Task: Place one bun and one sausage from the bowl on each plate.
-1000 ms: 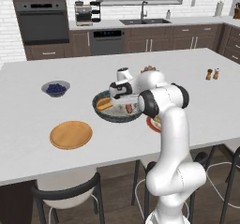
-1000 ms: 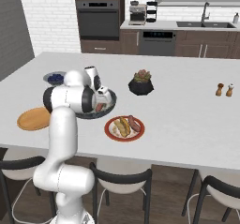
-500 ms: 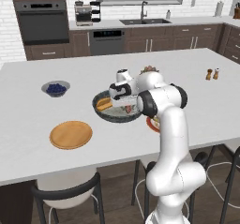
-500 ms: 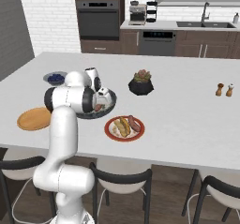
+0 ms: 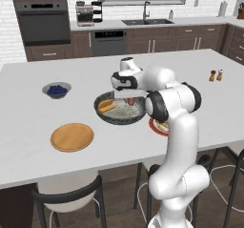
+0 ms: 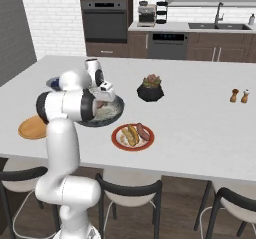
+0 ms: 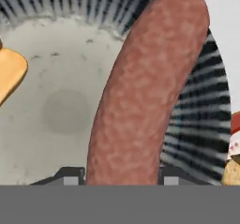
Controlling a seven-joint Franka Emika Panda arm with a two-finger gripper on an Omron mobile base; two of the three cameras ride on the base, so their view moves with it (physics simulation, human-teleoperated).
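The gripper [image 5: 130, 99] is closed on the sausage [image 7: 149, 87], which sits between its two fingertips and runs straight out from them in the hand view, curving slightly at its far end. Its long axis therefore lies across the closing direction of the jaws, which is the correct hold for a lift. In the left base view the sausage [image 5: 130, 100] shows as a short reddish stub below the hand, just above the pale inside of the bowl [image 5: 120, 119] (whether it is clear of the bowl floor cannot be told).

The wooden plate [image 5: 72, 137] lies to the robot's left of the bowl, near it but apart, and carries nothing. The red-rimmed plate [image 6: 132, 136] lies on the opposite side, just beside the bowl, and already holds a bun and a sausage. The judged next move is a lift followed by a carry leftward to the wooden plate.

The remaining bun [image 5: 106, 106] rests in the left part of the bowl, apart from the gripper.

The right base view shows the filled plate in full; in the left base view the arm covers most of it. The hand view shows the grip itself and an edge of the bun [image 7: 10, 73].
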